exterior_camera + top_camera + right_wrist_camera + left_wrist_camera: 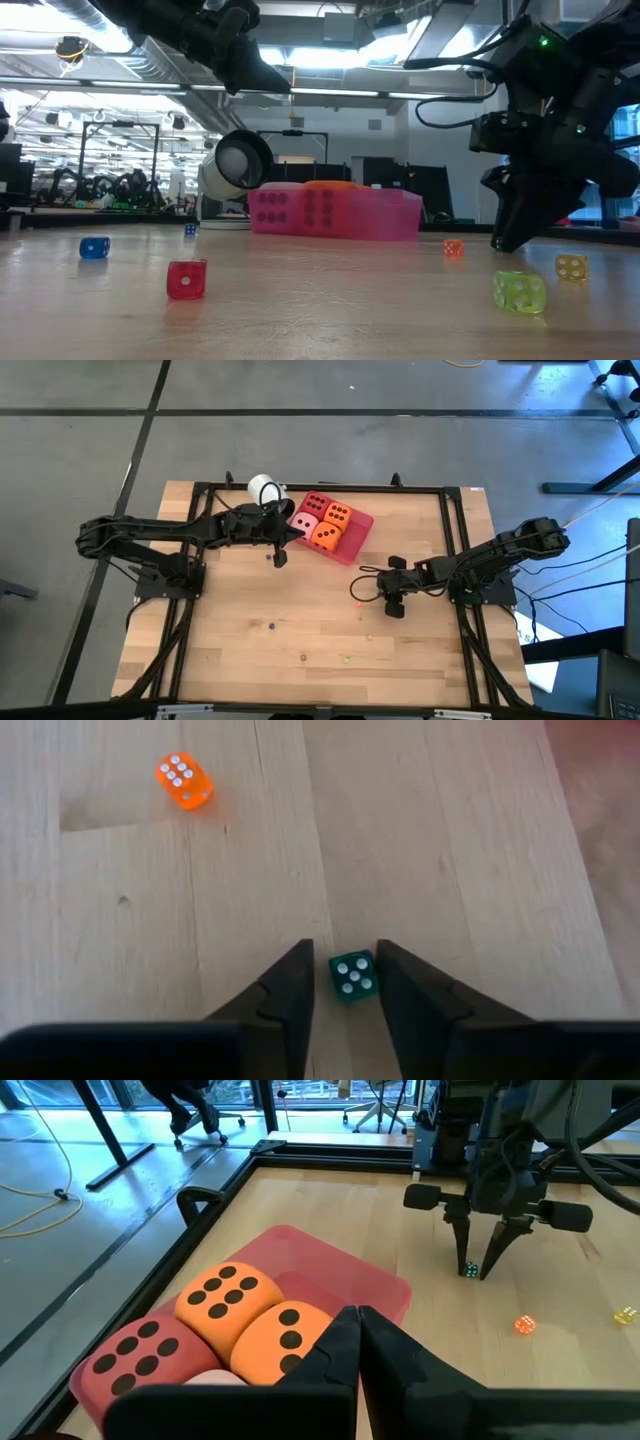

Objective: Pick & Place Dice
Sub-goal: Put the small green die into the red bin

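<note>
Four big soft dice sit in a red-pink tray (357, 538) at the table's far middle: red (317, 503), pink (303, 523) and two orange (337, 513) (228, 1292). My left gripper (358, 1330) hangs shut high above the tray's near-left edge, touching nothing. Right of centre, my right gripper (345, 982) points steeply down at the table and is open. Its fingers stand on either side of a small green die (352, 976) that rests flat on the wood. My right gripper straddles the small green die from above, slanting. One finger (400, 982) stands right at the die's side (374, 975); whether it touches I cannot tell. A gap shows between the other finger and the die, which lies on the table.
A white lamp-like thing stands beside the tray's far-left corner. Small dice are scattered on the wood: orange (183, 780), blue (94, 247), red (187, 279), yellow-green (520, 291), yellow (571, 266). A black frame (455, 520) borders the table.
</note>
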Tool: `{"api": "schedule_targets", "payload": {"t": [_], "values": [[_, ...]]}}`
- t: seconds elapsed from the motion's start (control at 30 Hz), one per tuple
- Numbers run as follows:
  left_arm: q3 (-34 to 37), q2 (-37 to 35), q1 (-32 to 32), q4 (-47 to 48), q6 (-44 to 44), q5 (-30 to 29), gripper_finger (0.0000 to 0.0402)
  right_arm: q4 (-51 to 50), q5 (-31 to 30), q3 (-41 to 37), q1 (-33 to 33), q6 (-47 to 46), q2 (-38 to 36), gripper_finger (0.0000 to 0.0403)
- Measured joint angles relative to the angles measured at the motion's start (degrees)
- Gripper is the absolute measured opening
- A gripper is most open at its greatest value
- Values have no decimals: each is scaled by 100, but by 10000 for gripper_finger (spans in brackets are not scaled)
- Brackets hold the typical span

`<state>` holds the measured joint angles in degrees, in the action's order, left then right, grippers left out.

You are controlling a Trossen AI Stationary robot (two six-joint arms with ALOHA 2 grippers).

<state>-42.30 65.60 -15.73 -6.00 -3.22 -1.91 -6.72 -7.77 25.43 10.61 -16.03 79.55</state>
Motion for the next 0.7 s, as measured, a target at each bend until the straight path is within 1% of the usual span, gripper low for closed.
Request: {"api": "schedule_targets", "payload": {"t": [0.53, 0.7], "values": [[0, 0, 0, 4, -39, 2, 6, 127, -36, -15, 0, -28, 7, 77], [0, 0, -2, 4, -50, 2, 4, 180, -47, -15, 0, -2, 7, 73]]}}
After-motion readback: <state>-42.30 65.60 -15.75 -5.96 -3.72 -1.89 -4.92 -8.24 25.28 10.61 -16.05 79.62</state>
